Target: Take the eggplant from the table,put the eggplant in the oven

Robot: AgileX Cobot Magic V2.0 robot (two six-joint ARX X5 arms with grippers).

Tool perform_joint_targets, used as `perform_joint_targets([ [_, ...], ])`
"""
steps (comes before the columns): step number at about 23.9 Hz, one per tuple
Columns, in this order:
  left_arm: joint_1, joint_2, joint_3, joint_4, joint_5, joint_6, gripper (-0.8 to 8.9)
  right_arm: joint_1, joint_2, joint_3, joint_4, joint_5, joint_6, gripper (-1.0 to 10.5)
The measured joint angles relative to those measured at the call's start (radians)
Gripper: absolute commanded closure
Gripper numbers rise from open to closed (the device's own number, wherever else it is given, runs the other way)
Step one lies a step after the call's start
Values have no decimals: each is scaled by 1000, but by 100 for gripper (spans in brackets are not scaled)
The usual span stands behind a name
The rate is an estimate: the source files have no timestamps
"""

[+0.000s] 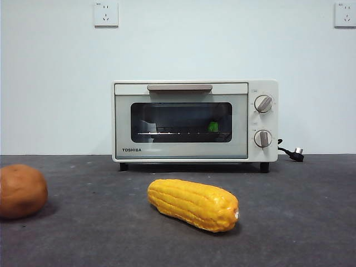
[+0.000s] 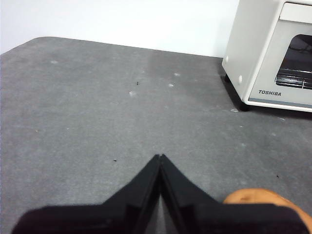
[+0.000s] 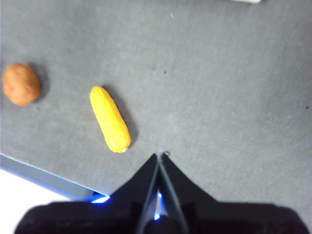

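Note:
The cream-white TOSHIBA oven stands at the back of the dark grey table with its door closed. Through the glass window I see the green stem cap of the eggplant on the wire rack; its purple body is lost in the dark interior. My left gripper hovers shut and empty over bare table, with the oven off to one side. My right gripper is also shut and empty, high above the table near the corn. Neither gripper appears in the front view.
A yellow corn cob lies in front of the oven, also visible as the corn. A brown potato sits at the left, seen too as the potato and potato. A black power plug lies right of the oven.

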Motion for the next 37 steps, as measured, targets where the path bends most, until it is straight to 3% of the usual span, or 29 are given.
perform_joint_targets([
  [2, 0, 0, 0, 0, 0, 0, 817, 0, 31, 0, 0, 13, 0, 946],
  [8, 0, 3, 0, 0, 2, 0, 817, 0, 25, 0, 118, 163, -24, 946],
  [15, 0, 3, 0, 0, 2, 0, 817, -8, -78, -8, 285, 171, -66, 946],
  [26, 0, 3, 0, 0, 2, 0, 817, -183, -477, -486, 662, 171, -87, 946],
  [37, 0, 3, 0, 0, 2, 0, 818, -309, -826, -840, 848, 171, -87, 946],
])
